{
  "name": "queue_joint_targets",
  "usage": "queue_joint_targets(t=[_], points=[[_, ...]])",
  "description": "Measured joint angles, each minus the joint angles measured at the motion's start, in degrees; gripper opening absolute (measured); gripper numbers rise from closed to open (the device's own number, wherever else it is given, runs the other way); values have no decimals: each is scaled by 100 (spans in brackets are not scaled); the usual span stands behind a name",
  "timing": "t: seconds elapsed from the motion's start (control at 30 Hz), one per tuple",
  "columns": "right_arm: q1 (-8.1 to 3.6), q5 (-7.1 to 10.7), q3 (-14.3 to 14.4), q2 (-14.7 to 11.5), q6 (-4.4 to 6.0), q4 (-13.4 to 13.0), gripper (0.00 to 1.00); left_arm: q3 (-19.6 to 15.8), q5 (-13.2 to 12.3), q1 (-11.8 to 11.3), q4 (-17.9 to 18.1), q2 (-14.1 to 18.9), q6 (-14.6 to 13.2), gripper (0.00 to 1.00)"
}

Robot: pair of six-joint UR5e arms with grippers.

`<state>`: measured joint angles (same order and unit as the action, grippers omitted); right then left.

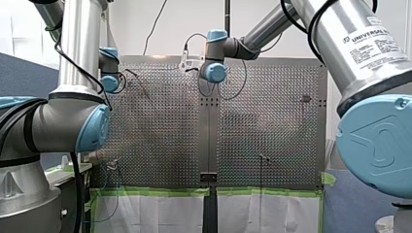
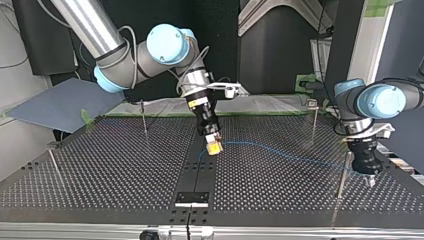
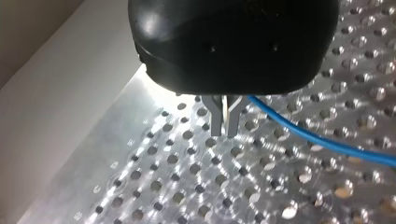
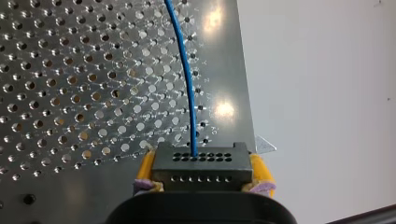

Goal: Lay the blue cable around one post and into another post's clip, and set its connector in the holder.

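The perforated metal bench (image 2: 100, 165) has green tape (image 1: 160, 192) along the edge nearest the arms' bases. A darker strip runs down its middle.

My right arm (image 1: 350, 43) carries a white label (image 1: 371, 39) that reads "UNIVERSAL" – the word after it is cut short and the finer lines are too small to read. My left arm (image 1: 77, 48) reaches along the opposite side edge.

My right hand (image 2: 214, 146) hangs over the middle strip, about midway between the taped edge and the far one. Its yellow pads (image 4: 145, 168) are clamped on either side of the black connector (image 4: 201, 175), a small block with two rows of holes.

My left hand (image 2: 369, 181) is low over the bench near its side edge, toward the untaped corner. Its metal fingers (image 3: 219, 116) are drawn together, and the blue cable (image 2: 280, 152) comes out right at their roots.

From the connector's upper face the cable runs clear of the bench surface, across to my left hand.

A thin post (image 2: 342, 172) stands just beside my left hand. A second post (image 2: 314, 120) stands nearer the taped edge on the same side.

A small block (image 2: 191, 198) with a black top sits on the middle strip at the untaped edge – well apart from the connector.
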<state>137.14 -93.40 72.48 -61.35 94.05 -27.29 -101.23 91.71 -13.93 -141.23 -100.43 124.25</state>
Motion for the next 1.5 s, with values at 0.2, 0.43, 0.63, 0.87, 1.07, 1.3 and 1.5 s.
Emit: queue_joint_targets(t=[0.2,0.43,0.63,0.87,1.07,1.3,1.5], points=[[-53,12,-9,55,32,-10,0,-1,-15,22,0,-4,1,7],[-94,13,-15,85,40,28,0,-1,-12,55,-19,-10,2,7],[-130,14,-13,97,46,53,0,-4,-5,67,-28,-9,2,7],[-144,14,-10,136,48,78,0,-6,28,72,-36,-10,2,28],[-148,3,-8,242,29,150,0,-7,44,96,-60,-11,-3,79],[-183,-2,-9,341,43,158,0,-7,52,133,-73,-12,-7,98],[-280,-8,-3,406,46,277,0,-7,52,157,-75,-10,-7,98]])
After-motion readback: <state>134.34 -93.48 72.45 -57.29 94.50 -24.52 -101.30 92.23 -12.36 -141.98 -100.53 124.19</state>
